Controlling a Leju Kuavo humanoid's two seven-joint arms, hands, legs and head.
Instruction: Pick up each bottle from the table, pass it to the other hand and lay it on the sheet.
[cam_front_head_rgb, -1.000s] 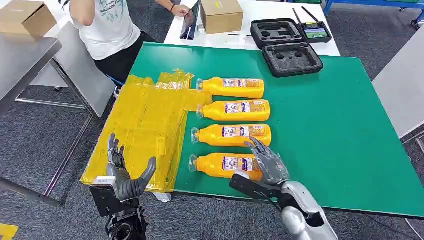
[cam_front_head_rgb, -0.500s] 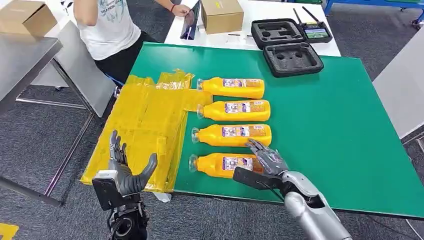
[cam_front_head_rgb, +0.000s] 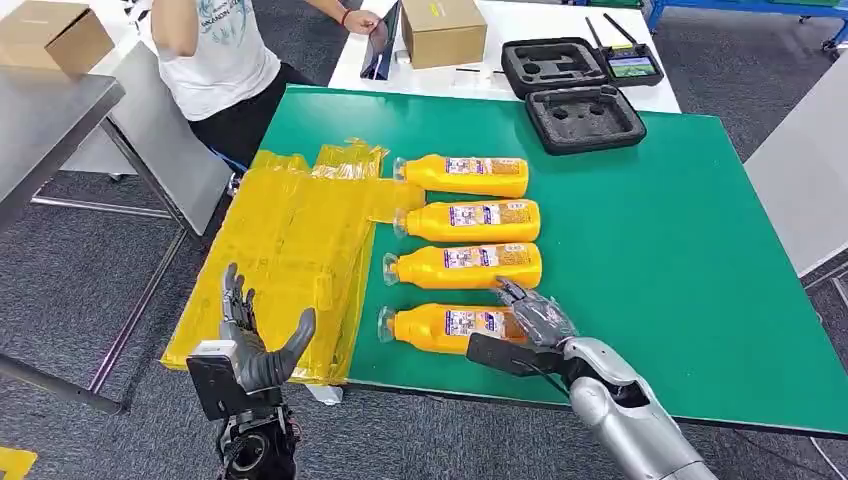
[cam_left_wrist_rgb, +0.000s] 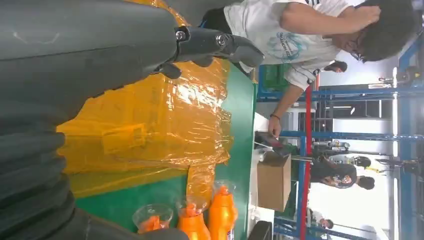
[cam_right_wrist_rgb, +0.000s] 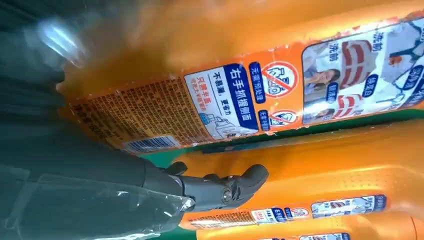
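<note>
Bottles (cam_front_head_rgb: 452, 328): four smooth orange plastic cylinders with clear caps, lying in a row on green table (cam_front_head_rgb: 680, 250), beside crinkled yellow sheet (cam_front_head_rgb: 290, 250). Right hand (cam_front_head_rgb: 535, 318) draped over nearest bottle's base, grip unclear. Left hand (cam_front_head_rgb: 250, 345) empty, fingers spread.

Four orange bottles lie on their sides in a column on the green table (cam_front_head_rgb: 700, 260), necks pointing toward the yellow sheet (cam_front_head_rgb: 290, 250). The far bottle (cam_front_head_rgb: 465, 175) and second bottle (cam_front_head_rgb: 470, 220) rest their clear caps at the sheet's edge; the third bottle (cam_front_head_rgb: 465, 268) and near bottle (cam_front_head_rgb: 445, 328) lie just beside it. Each carries a blue-and-white printed label (Chinese text, pictograms). The crinkled, glossy sheet spreads flat over the table's left side, bare of bottles.
</note>
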